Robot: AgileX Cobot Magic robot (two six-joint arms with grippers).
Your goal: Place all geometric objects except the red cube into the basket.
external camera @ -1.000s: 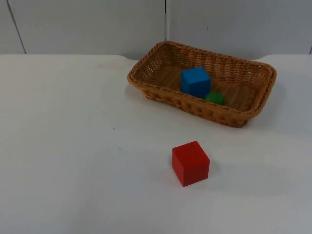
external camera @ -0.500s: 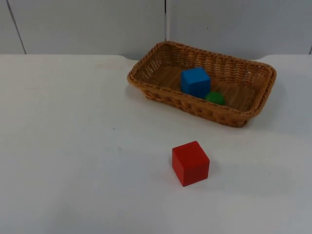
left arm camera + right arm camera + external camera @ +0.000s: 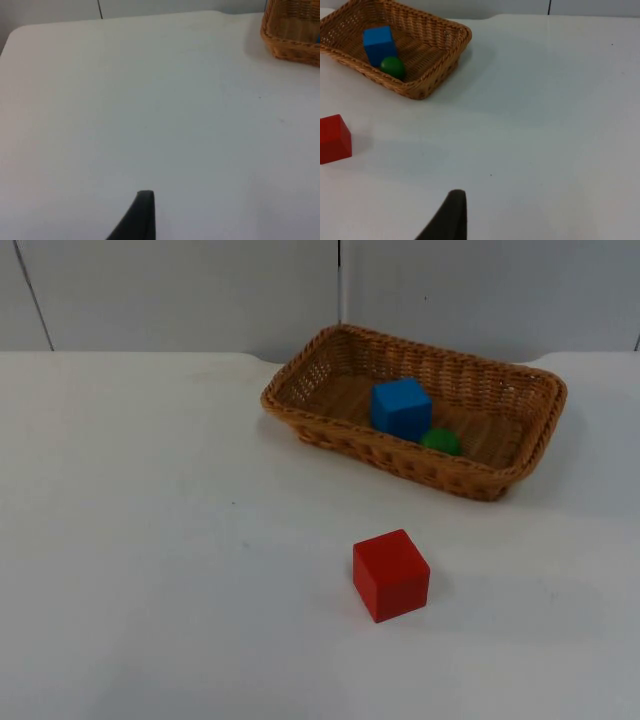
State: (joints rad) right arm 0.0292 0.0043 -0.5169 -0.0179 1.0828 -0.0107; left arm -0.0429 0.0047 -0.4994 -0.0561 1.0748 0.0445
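A smooth white desk [image 3: 150, 540] is seen, bounded at the far edge by a grey partition wall [image 3: 180, 290] whose panels are divided by thin vertical seams. A few faint specks are scattered on the desk surface.

One rectangular basket [image 3: 415, 410] of woven brown wicker, with a braided rim and sloping sides, is set toward the far right of the desk. Two things are held inside it: one blue cube [image 3: 401, 408] with sharp edges and matte faces, and one green ball [image 3: 440, 441], small and round, lying just beside the cube against the nearer wall of the basket. One red cube [image 3: 390, 574], matte and square-edged, is placed on the bare desk, well apart from the basket on its near side.

The left hand [image 3: 142, 215] is held above open desk, with a corner of the basket beyond it. The right hand [image 3: 451, 215] is held above the desk, with the basket and red cube beyond it. Whether either hand is wide or narrow cannot be told.
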